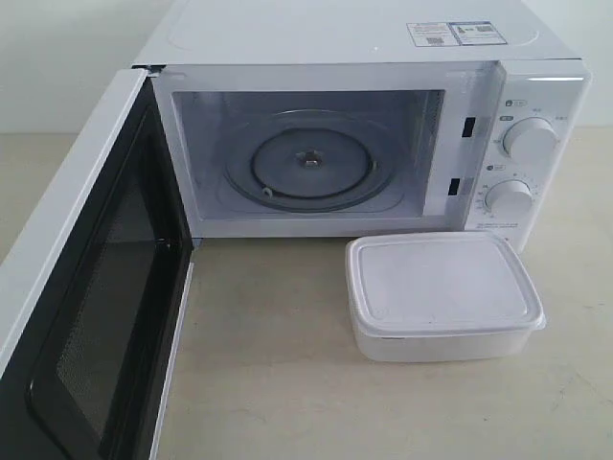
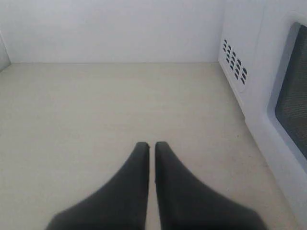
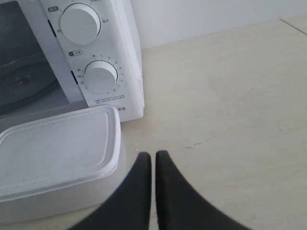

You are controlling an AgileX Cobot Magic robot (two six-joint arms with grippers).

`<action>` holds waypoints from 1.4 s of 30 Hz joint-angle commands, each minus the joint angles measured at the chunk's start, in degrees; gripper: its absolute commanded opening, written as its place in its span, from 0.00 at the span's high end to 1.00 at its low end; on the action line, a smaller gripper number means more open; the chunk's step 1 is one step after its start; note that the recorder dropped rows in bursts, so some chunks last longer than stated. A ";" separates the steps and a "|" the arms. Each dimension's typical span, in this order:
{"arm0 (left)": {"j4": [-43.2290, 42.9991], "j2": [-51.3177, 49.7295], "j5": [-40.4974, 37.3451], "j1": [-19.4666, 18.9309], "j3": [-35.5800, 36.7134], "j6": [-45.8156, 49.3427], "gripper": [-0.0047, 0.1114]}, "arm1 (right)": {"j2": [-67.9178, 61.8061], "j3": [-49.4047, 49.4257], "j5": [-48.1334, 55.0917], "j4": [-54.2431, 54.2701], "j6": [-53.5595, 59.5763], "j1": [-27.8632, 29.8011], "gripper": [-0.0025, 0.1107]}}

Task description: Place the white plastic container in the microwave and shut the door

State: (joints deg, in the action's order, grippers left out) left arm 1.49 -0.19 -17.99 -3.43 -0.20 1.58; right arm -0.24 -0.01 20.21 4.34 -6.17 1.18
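Note:
The white plastic container (image 1: 442, 295) sits lidded on the table just in front of the microwave (image 1: 364, 43), below its knobs. The door (image 1: 86, 287) stands swung wide open at the left, baring the glass turntable (image 1: 306, 168). Neither gripper shows in the exterior view. In the right wrist view my right gripper (image 3: 153, 155) is shut and empty, hovering over the table beside the container (image 3: 57, 153), apart from it. In the left wrist view my left gripper (image 2: 151, 145) is shut with nothing in it, over bare table beside the microwave's vented side (image 2: 235, 64) and the door's window (image 2: 292, 91).
Two round knobs (image 1: 529, 139) sit on the microwave's right panel. A pale wall (image 2: 110, 28) stands behind the table. Bare tabletop (image 1: 268, 355) stretches in front of the open cavity, between door and container.

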 commanded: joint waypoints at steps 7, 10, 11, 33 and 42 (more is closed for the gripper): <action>0.17 0.19 -0.04 -0.29 0.20 -0.70 0.92 | 0.24 0.01 -0.16 -0.39 0.71 0.42 0.98; 0.17 0.19 -0.04 -0.29 0.20 -0.70 0.92 | 0.24 0.01 -1.29 1.49 -0.01 0.42 0.98; 0.17 0.19 -0.04 -0.29 0.20 -0.70 0.92 | 0.24 0.01 -3.66 3.59 -0.01 0.42 0.98; 0.17 0.19 -0.04 -0.29 0.20 -0.70 0.92 | -18.05 -38.70 -42.36 -7.08 -13.62 0.17 0.98; 0.17 0.19 -0.04 -0.29 0.20 -0.70 0.92 | -41.55 -46.35 -24.01 -12.35 -24.75 -0.33 0.98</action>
State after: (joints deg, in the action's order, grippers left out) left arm 1.49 -0.19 -17.99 -3.43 -0.20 1.58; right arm -37.14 -46.07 -11.81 -6.82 -29.80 1.18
